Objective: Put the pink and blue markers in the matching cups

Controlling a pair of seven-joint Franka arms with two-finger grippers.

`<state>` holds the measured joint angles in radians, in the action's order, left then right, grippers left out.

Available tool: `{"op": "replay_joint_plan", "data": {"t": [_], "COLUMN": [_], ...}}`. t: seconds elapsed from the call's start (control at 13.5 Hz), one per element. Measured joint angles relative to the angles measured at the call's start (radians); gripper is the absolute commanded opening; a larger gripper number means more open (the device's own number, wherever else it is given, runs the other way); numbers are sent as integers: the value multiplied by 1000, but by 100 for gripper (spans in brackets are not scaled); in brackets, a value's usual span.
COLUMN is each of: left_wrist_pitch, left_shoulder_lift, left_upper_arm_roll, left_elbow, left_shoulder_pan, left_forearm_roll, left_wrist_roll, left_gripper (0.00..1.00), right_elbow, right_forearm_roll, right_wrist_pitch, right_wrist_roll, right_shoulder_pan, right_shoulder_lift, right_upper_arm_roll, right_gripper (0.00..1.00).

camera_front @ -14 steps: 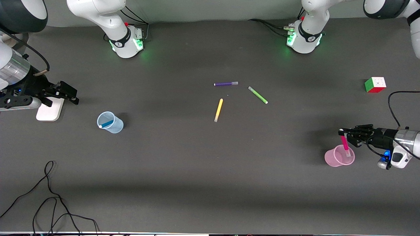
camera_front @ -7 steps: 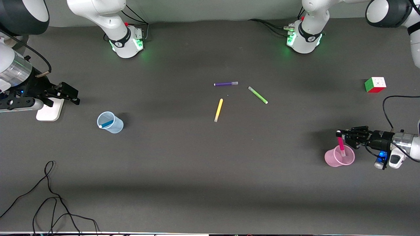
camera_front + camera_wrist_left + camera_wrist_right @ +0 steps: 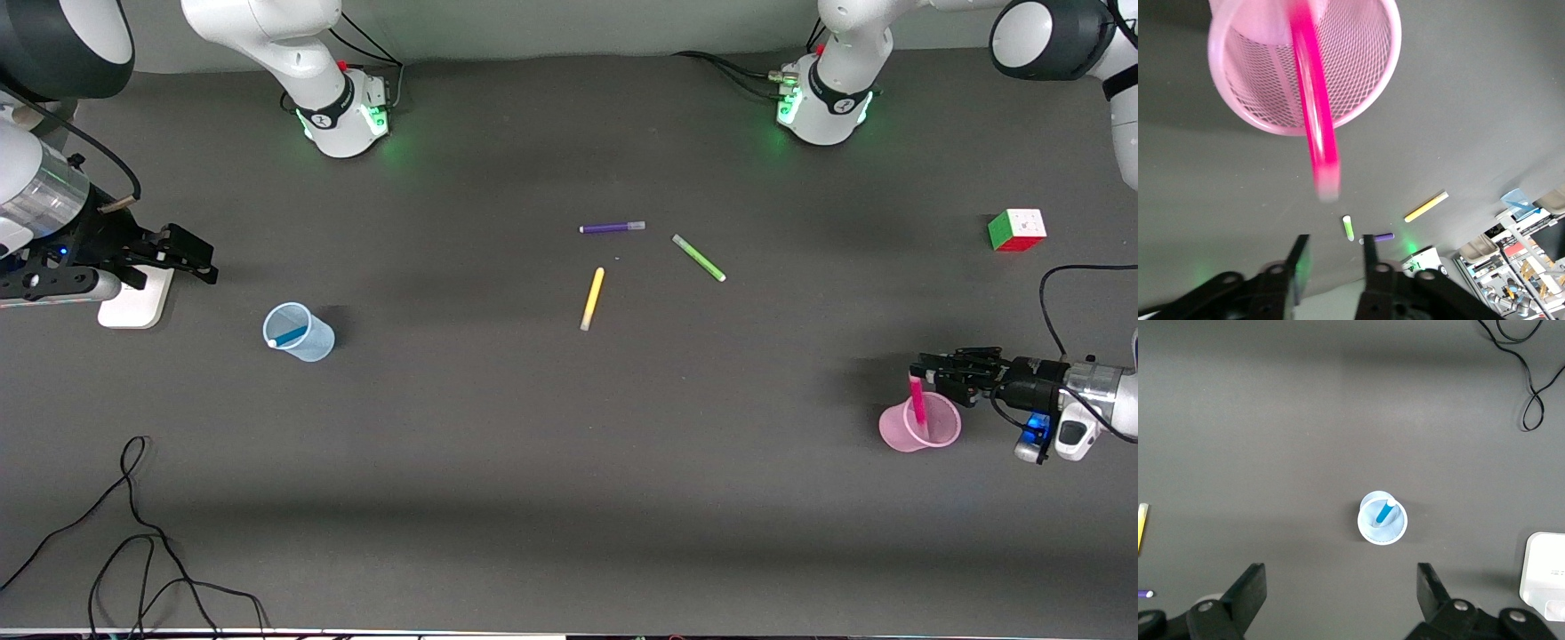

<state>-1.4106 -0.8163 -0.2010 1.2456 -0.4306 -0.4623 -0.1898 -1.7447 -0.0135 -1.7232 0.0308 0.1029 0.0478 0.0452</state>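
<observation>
The pink marker (image 3: 917, 402) stands tilted in the pastel pink cup (image 3: 893, 431) near the left arm's end of the table. My left gripper (image 3: 920, 366) is open just above the cup, its fingers apart from the marker's upper end. In the left wrist view the marker (image 3: 1317, 113) leans out of the ribbed pink cup (image 3: 1365, 87), clear of my left gripper (image 3: 1333, 250). The blue marker (image 3: 289, 337) leans inside the pale blue cup (image 3: 311, 342). My right gripper (image 3: 200, 258) is open and empty, waiting toward the right arm's end. The right wrist view shows the blue cup (image 3: 1368, 527), the blue marker (image 3: 1385, 512) and my right gripper (image 3: 1341, 587).
A purple pen (image 3: 612, 228), a lime-green pen (image 3: 698, 258) and a yellow pen (image 3: 592, 298) lie mid-table. A colour cube (image 3: 1016, 230) sits near the left arm's end. A white block (image 3: 133, 298) lies under the right gripper. Black cable (image 3: 133, 533) loops near the front camera.
The pink marker has slipped out of the left gripper's fingers and dropped lower into the pink cup. The right arm has barely moved.
</observation>
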Motion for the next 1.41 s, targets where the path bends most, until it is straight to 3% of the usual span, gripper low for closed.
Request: {"op": "replay_joint_plan", "data": {"t": [0.3,0.52,0.74,0.89,1.04,1.41], "left_wrist_pitch": [2,6,5,-7,-37,-77], "left_shoulder_lift": [1,17,114,224,364,664], "left_upper_arm_roll": [-4,-24,-32,-32,-31,-23], "left_elbow": [-45,-109,-116,-65,46,278], "left_shoulder_pan": [1,19,100,155,182,188], "left_forearm_roll": [49,192,358,420,450,458], "left_wrist_roll": [24,31,34,32,30,30], "left_gripper": [100,100,100,100,100,100], "right_elbow": [1,7,11,11,12,13], "right_forearm_roll": [0,0,0,0,0,0], "right_wrist_pitch": [0,0,0,0,0,0], "right_wrist_roll": [0,0,0,0,0,0], "right_shoulder_pan": [0,0,0,0,0,0], "right_shoulder_lift": [0,0,0,0,0,0], "right_upper_arm_roll": [0,0,-1,-1,-1,-1], "right_gripper": [100,100,100,100,100,100]}}
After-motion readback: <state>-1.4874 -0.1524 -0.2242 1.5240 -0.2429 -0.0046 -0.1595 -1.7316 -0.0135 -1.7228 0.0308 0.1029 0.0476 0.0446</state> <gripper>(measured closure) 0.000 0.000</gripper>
